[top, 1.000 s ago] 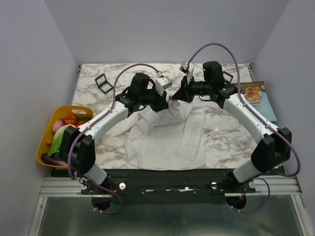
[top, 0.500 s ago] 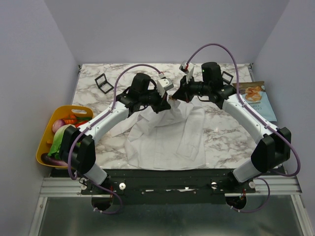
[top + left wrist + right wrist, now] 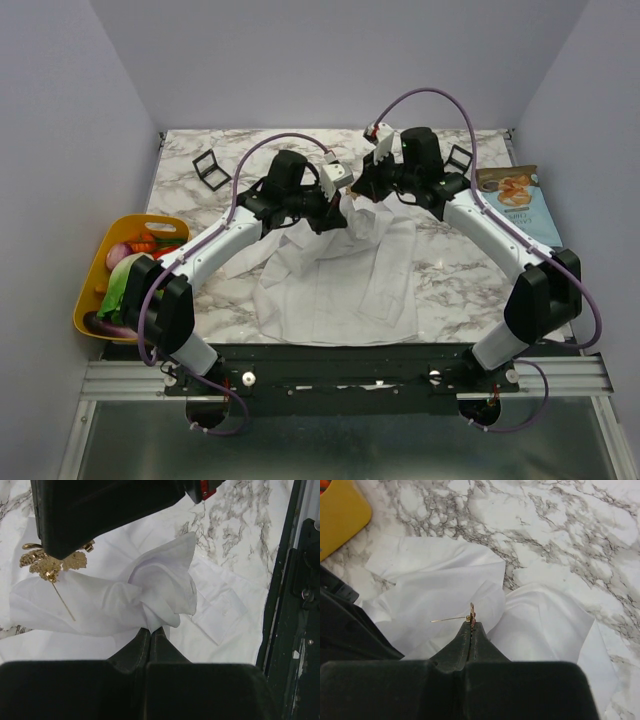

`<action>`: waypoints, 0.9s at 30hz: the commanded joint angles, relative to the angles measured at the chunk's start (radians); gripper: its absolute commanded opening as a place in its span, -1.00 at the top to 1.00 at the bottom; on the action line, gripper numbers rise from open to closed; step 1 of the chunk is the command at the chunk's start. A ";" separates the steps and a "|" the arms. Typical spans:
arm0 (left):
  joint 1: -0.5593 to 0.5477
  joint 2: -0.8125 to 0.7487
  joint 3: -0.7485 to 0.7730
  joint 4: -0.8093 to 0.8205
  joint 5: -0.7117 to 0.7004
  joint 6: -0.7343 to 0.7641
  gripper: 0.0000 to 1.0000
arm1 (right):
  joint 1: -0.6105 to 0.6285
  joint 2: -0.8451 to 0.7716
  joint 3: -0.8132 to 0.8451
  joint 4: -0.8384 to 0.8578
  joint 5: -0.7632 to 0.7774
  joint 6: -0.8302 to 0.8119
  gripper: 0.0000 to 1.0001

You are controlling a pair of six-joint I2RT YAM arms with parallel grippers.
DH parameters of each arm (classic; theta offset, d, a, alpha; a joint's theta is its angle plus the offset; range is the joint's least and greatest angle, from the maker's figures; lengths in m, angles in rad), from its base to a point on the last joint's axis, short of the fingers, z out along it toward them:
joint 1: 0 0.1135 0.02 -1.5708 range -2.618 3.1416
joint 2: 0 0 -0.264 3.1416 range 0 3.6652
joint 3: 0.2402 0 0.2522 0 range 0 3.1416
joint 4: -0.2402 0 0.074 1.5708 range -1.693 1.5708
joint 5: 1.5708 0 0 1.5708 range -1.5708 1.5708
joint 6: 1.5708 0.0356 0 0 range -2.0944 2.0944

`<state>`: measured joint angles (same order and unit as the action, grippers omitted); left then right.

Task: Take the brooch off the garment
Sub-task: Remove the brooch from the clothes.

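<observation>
1. Your left end effector (image 3: 150, 633) is fully closed. Its tips pinch a bunched fold of the garment (image 3: 150, 592) and hold it up off the tabletop (image 3: 450, 265).
2. Your right end effector (image 3: 471, 626) is pressed just as tight, with the brooch (image 3: 472, 612) clamped between its tips (edge-on in the right wrist view, so only a thin sliver shows).
3. In the left wrist view the brooch looks gold and lacy, just beside the raised fold and to its upper left.
4. Its long thin pin (image 3: 449, 620) sticks out bare over the white fabric. You cannot tell whether the pin's tip touches the cloth.
5. In the top view the two end effectors sit close together over the far end of the shirt, around the middle of the tabletop.
6. The rest of the garment lies spread toward the arm bases. A yellow basket (image 3: 88, 300) of toy produce sits beside the tabletop's left edge.
</observation>
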<state>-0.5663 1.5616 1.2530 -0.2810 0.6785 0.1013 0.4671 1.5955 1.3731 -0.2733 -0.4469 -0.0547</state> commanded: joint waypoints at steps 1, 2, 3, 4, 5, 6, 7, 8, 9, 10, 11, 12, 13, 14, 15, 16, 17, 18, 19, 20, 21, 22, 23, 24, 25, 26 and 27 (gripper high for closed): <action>-0.007 -0.024 0.026 -0.007 0.012 0.012 1.00 | 0.011 0.018 0.023 0.046 0.129 0.009 0.99; -0.007 -0.025 0.023 -0.006 -0.008 0.012 1.00 | 0.011 0.017 0.021 0.049 0.138 0.006 0.99; -0.007 -0.028 0.023 -0.003 -0.029 0.014 1.00 | 0.011 0.011 0.015 0.051 0.158 0.000 0.99; -0.007 -0.034 0.025 -0.001 -0.084 0.014 1.00 | 0.011 0.006 0.014 0.051 0.168 -0.005 0.99; -0.007 -0.035 0.025 0.000 -0.127 0.020 1.00 | 0.013 0.000 0.012 0.051 0.172 -0.013 0.99; -0.007 -0.040 0.026 0.005 -0.161 0.021 1.00 | 0.012 -0.006 0.009 0.049 0.184 -0.028 0.99; -0.006 -0.046 0.025 0.006 -0.199 0.031 1.00 | 0.011 -0.018 0.006 0.049 0.189 -0.036 0.99; -0.006 -0.049 0.025 0.011 -0.289 0.037 1.00 | 0.011 -0.026 0.004 0.043 0.192 -0.043 0.99; -0.006 -0.049 0.026 0.012 -0.334 0.041 1.00 | 0.011 -0.032 0.006 0.034 0.192 -0.066 0.99; -0.001 -0.052 0.029 0.014 -0.365 0.057 1.00 | 0.011 -0.035 0.020 0.019 0.188 -0.079 0.99; -0.001 -0.054 0.025 0.019 -0.451 0.061 1.00 | 0.011 -0.037 0.027 -0.016 0.183 -0.089 0.99; -0.001 -0.052 0.022 0.037 -0.492 0.060 1.00 | 0.011 -0.039 0.035 -0.035 0.168 -0.106 0.99; 0.000 -0.048 0.020 0.039 -0.525 0.063 1.00 | 0.011 -0.040 0.041 -0.050 0.160 -0.114 0.99; 0.005 -0.043 0.025 0.040 -0.555 0.066 1.00 | 0.011 -0.043 0.055 -0.082 0.149 -0.123 0.99; 0.005 -0.037 0.028 0.042 -0.613 0.067 1.00 | 0.011 -0.046 0.061 -0.098 0.127 -0.138 0.99; 0.005 -0.025 0.032 0.039 -0.631 0.067 1.00 | 0.011 -0.048 0.067 -0.113 0.114 -0.146 0.99; 0.008 -0.020 0.040 0.037 -0.638 0.074 1.00 | 0.010 -0.051 0.079 -0.128 0.099 -0.154 0.99; 0.008 -0.015 0.040 0.037 -0.663 0.075 1.00 | 0.011 -0.055 0.086 -0.162 0.074 -0.169 0.99; 0.008 -0.011 0.042 0.036 -0.671 0.074 1.00 | 0.011 -0.061 0.090 -0.174 0.060 -0.175 0.99; 0.008 -0.006 0.046 0.034 -0.671 0.074 1.00 | 0.010 -0.068 0.092 -0.185 0.047 -0.181 0.99; 0.008 -0.005 0.045 0.031 -0.671 0.078 1.00 | 0.010 -0.083 0.096 -0.205 0.019 -0.197 0.99; 0.008 0.001 0.046 0.032 -0.707 0.081 1.00 | 0.010 -0.091 0.099 -0.214 0.007 -0.201 0.99; 0.008 0.005 0.046 0.032 -0.720 0.084 1.00 | 0.010 -0.098 0.101 -0.225 -0.002 -0.204 0.99; 0.008 0.009 0.048 0.031 -0.727 0.101 1.00 | 0.011 -0.107 0.104 -0.239 -0.009 -0.215 0.99; 0.008 0.017 0.046 0.034 -0.764 0.103 1.00 | 0.010 -0.121 0.104 -0.247 -0.013 -0.221 0.99; 0.008 0.018 0.042 0.037 -0.780 0.106 1.00 | 0.010 -0.127 0.106 -0.253 -0.015 -0.227 0.99; 0.008 0.021 0.042 0.037 -0.793 0.109 1.00 | 0.011 -0.132 0.107 -0.270 -0.004 -0.235 0.99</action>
<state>-0.5621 1.5589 1.2751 -0.2607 0.0154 0.1761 0.4725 1.5166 1.4391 -0.4591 -0.4061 -0.2386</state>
